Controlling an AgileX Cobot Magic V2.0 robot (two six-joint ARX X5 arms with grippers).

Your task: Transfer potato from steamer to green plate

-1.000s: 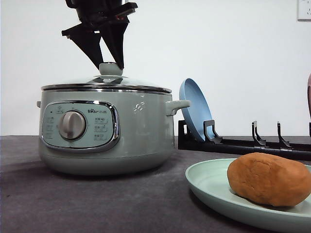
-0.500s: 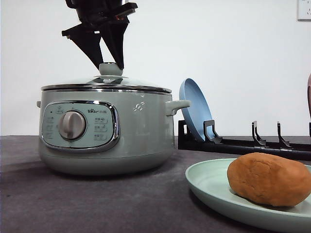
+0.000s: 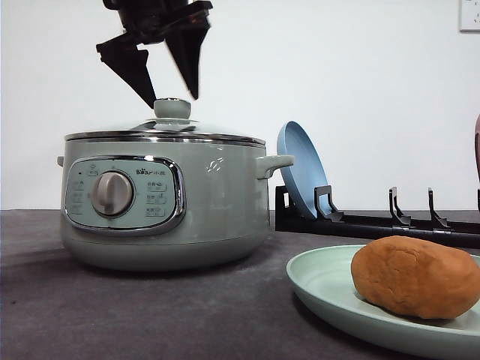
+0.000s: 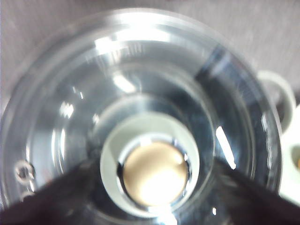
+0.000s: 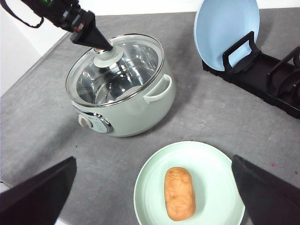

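Potato (image 3: 415,277) on green plate (image 3: 322,289), well apart from left tool (image 3: 166,96), seemingly open.

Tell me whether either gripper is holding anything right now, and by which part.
Nothing is held. The left gripper hangs open just above the pale green lid knob of the sage-green steamer, fingers clear of it. The right gripper is open above the orange-brown potato on the mint-green plate.

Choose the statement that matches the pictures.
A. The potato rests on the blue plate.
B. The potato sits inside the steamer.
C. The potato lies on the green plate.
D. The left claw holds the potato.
C: the potato lies on the green plate, apart from the lidded steamer.
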